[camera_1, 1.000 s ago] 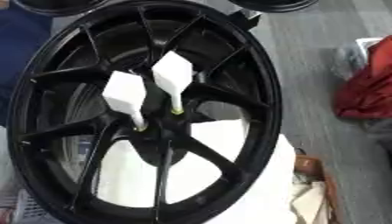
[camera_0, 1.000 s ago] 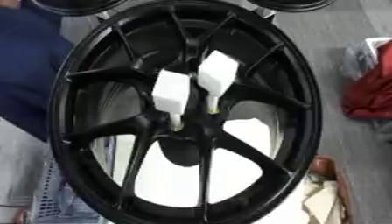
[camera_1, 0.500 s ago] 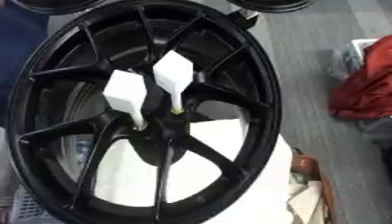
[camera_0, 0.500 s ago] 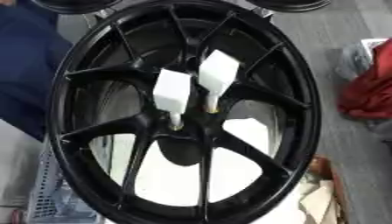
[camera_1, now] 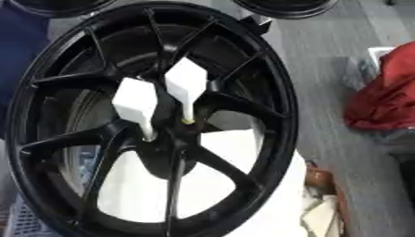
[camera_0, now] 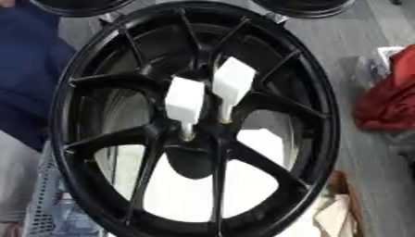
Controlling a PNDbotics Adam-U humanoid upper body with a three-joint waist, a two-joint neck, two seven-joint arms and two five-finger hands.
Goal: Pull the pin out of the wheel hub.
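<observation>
Two pins [camera_0: 185,102] apparently in hub [camera_0: 194,139].

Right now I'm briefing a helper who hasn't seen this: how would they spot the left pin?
Find the big black wheel filling the view. At its hub, two white pins stand side by side. The left pin sits lower and nearer than the right pin.
</observation>
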